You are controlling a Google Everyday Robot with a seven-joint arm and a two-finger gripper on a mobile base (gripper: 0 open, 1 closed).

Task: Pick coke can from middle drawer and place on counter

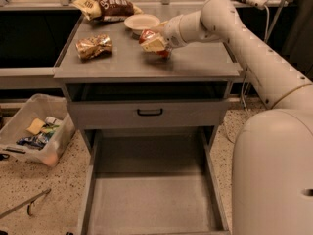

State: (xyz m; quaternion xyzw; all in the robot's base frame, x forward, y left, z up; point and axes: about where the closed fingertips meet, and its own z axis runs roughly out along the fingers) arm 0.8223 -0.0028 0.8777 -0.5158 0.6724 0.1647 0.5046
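The coke can (147,36) is red and stands on the counter (195,62) near its middle, just in front of a white bowl. My gripper (155,44) reaches in from the right and is opening at the can, its pale fingers (155,45) covering most of the can's side. The can's base looks to be at the counter surface. The middle drawer (151,190) is pulled out wide at the bottom of the view, and its grey floor holds nothing.
A gold-brown foil snack bag (94,46) lies on the counter's left part. A dark brown chip bag (108,6) and a white bowl (142,21) sit at the back. A closed drawer front with a black handle (149,112) is below the counter. A clear bin (34,131) stands on the floor at left.
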